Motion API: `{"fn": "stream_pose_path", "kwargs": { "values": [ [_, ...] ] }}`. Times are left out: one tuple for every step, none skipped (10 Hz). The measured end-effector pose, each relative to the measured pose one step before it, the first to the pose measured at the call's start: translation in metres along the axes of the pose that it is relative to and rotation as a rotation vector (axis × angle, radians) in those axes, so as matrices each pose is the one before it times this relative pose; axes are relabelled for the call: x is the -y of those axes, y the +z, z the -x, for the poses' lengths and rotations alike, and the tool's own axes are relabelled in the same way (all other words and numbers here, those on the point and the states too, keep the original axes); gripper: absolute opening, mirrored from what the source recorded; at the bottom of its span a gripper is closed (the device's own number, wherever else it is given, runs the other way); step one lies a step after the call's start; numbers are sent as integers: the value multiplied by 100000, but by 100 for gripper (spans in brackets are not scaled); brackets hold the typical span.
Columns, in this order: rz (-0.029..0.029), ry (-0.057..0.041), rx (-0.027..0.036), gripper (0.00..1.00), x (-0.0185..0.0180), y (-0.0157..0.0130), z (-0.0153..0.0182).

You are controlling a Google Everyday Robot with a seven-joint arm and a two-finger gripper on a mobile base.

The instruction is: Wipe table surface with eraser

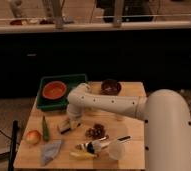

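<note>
table [131, 89] | on it: green tray [64, 78], dark bowl [110, 86], apple [33, 136], grey cloth [50, 151], cup [116, 149], eraser [63, 128] | claw [71, 120] over eraser

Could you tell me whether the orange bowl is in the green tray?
In: the orange bowl lies within the green tray; the gripper is down by the eraser.
</note>
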Motion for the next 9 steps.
{"fn": "stream_pose_path", "kwargs": {
  "values": [
    [1047, -1498, 1987, 1, -144, 191, 384],
    [1382, -1755, 1733, 1, -295, 208, 471],
    [1154, -1405, 1210, 1, -313, 164, 416],
    [1023, -1130, 668, 1, -365, 131, 370],
    [1883, -1188, 190, 1, -705, 219, 436],
    [776, 70, -435, 1, -504, -38, -69],
    [470, 664, -758, 1, -541, -204, -335],
    [622, 1710, -1916, 1, -982, -476, -988],
    [-591, 2606, -1640, 1, -637, -503, -1061]
  ]
}}
